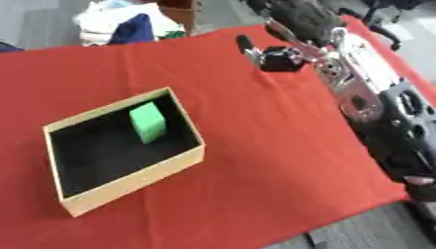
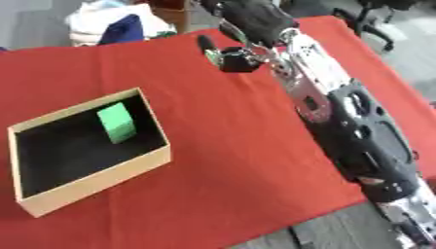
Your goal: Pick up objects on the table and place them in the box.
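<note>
- Reaching across the red table (image 1: 255, 146) with my right hand (image 1: 294, 51), out toward one o'clock near the far edge.
- The dark (image 1: 277, 61) part with a slim black tip sticking up toward eleven is that hand's own thumb; the hand is open and empty.
- Sitting at about eight o'clock is the box (image 1: 136, 182), open-topped, tan walls, dark inside, turned askew to the table's edges.
- One green block (image 1: 147, 121) already lies inside it, toward the far wall.
- My guess: no pick-up is under way, with my right hand empty and well above the table; any carry from here would go from one o'clock down toward eight, high enough to clear the box's near wall.
- Between hand and box the cloth is bare, so the path looks open.
- Behind the far edge sits a white and blue heap (image 1: 119, 22); the near edge runs close below the box.
- My left hand shows nowhere.
</note>
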Tool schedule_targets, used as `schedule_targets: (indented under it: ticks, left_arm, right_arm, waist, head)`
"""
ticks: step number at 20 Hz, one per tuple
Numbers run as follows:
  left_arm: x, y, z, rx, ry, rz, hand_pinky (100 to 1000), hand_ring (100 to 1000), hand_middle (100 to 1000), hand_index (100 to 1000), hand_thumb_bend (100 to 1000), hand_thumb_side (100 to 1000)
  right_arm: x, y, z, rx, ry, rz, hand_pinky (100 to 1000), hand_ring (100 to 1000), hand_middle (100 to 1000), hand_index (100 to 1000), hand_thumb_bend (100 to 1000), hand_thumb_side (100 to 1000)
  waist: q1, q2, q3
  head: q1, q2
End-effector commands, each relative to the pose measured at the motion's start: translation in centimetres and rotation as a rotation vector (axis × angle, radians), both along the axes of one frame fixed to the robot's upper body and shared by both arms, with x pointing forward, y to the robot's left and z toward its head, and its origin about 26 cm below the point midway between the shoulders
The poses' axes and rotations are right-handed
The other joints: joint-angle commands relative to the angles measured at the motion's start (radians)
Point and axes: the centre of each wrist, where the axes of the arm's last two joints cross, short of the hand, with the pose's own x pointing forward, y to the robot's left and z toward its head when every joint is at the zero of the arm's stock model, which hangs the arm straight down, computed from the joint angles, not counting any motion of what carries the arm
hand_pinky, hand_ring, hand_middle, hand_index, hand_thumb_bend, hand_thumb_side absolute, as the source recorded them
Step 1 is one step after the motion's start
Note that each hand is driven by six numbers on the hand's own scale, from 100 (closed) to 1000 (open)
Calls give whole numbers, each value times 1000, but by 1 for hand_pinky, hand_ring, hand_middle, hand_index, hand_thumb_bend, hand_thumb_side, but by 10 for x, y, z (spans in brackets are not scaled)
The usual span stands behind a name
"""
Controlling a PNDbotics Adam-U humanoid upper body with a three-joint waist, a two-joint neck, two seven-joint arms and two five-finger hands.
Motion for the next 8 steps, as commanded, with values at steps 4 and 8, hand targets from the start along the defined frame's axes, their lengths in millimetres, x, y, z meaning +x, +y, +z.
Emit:
schedule_targets:
  ticks: [4, 8]
  left_arm:
    - [-2, -1, 6, 3, -21, -9, 686, 626, 588, 744, 100, 650]
    - [-2, -2, 5, -3, -16, -16, 686, 625, 588, 738, 100, 653]
  right_arm:
    - [-8, -3, 2, 87, -73, 7, 760, 791, 1000, 1000, 100, 100]
    - [-10, -3, -7, 140, -74, 7, 753, 785, 1000, 1000, 100, 100]
  waist:
    - [2, -13, -10]
    - [3, -12, -16]
  head:
    - [51, -10]
    - [49, -3]
